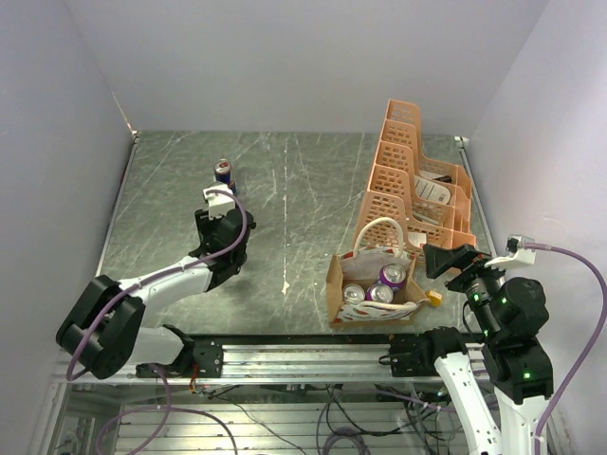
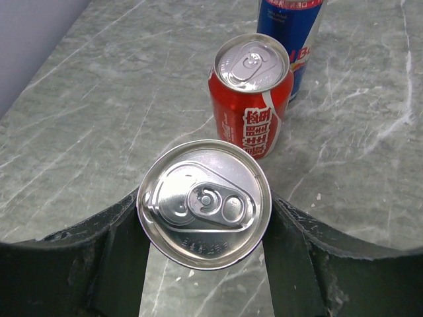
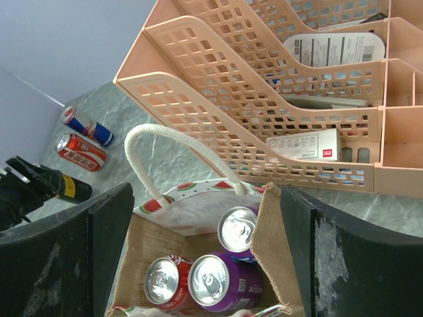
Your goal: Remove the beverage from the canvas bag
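The canvas bag stands open at the front right, with white loop handles and watermelon print; it also shows in the right wrist view. Inside stand a red can and two purple cans. My right gripper is open and empty, hovering over the bag's right side. My left gripper is at the far left of the table, shut on a silver-topped can that is upright. Just beyond it stand a red can and a blue can.
An orange lattice rack holding flat packets stands directly behind the bag. A small yellow object lies right of the bag. Walls close in the table on the left, back and right.
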